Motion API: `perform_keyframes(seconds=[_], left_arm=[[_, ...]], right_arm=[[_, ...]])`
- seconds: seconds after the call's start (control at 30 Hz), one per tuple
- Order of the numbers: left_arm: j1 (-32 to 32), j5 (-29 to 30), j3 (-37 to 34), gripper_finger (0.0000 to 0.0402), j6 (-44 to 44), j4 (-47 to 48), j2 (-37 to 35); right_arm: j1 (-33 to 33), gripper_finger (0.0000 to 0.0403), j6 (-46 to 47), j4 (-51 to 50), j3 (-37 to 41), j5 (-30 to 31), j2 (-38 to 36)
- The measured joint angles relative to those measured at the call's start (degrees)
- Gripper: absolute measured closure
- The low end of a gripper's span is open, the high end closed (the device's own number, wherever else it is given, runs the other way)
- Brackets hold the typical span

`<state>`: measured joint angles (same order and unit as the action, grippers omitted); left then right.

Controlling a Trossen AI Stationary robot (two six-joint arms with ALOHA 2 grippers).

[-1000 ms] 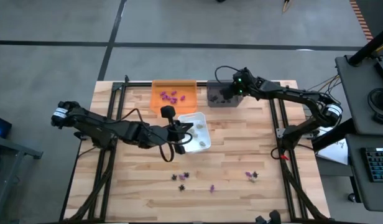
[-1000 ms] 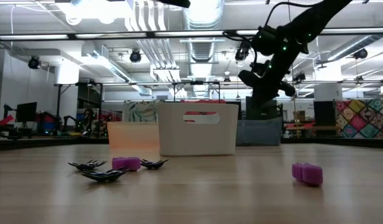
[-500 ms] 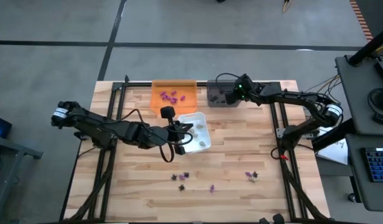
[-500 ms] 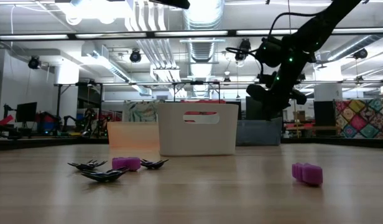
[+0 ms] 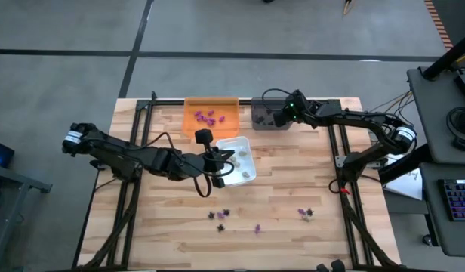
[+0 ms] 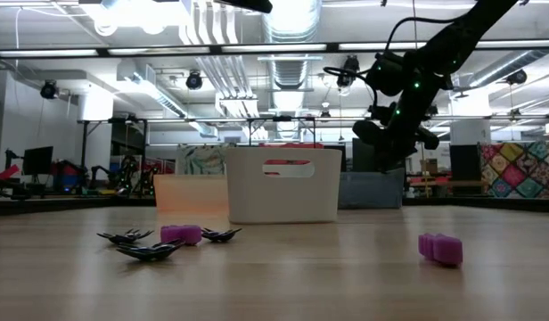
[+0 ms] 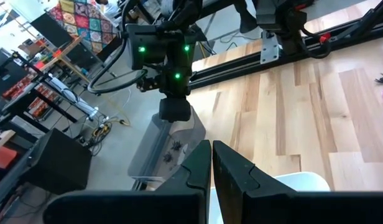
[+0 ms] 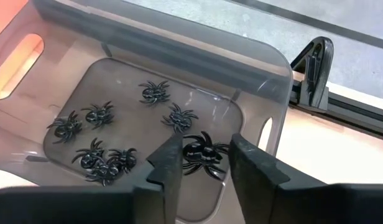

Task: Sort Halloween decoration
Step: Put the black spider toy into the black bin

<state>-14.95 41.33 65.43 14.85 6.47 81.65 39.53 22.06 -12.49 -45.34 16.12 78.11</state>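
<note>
Lying in the grey tray (image 8: pixel 179 68), black spiders (image 8: pixel 204 154) (glossy, spindly-legged).

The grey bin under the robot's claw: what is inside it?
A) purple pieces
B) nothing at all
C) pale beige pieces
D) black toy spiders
D: the right wrist view looks down into the grey bin and shows several black spiders on its floor, with the right gripper open just above them.
</note>
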Motion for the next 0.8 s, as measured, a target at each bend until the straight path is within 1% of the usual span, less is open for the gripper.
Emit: perform_keyframes(seconds=[0.1, 0.23, 0.47, 0.53, 0.63, 0.73, 0.8], left_arm=[[0.22, -1.09, 0.0, 0.0402, 1.35, 0.03, 0.0], [1.27, -4.46, 0.0, 0.0402, 3.88, 0.05, 0.02], [4.41, -4.85, -0.38, 0.0402, 5.63, 0.11, 0.02], [4.62, -5.71, -0.56, 0.0402, 5.06, 0.16, 0.02], [4.5, -8.57, -0.66, 0.0402, 3.0, 1.29, 0.02], [4.11, -11.94, -0.66, 0.0402, -0.94, 3.01, 0.02], [3.84, -14.16, -0.66, 0.0402, -4.2, 4.45, 0.02]], right_arm=[[0.0, 0.0266, 0.0, 0.0, 0.0, 0.0, 0.0], [0.0, 0.0242, 0.0, 0.03, 0.0, 0.0, 0.0], [0.0, 0.0222, -0.06, 1.02, 0.02, -0.06, -0.15], [0.0, 0.0221, -0.04, 0.13, -0.22, -1.42, -0.72], [-0.29, 0.022, -0.04, -0.85, -1.59, -5.77, -2.98], [-2.26, 0.022, -1.14, -0.88, -2.27, -8.76, -6.98], [-4.75, 0.022, -2.35, -1.27, -2.27, -9.1, -10.31]])
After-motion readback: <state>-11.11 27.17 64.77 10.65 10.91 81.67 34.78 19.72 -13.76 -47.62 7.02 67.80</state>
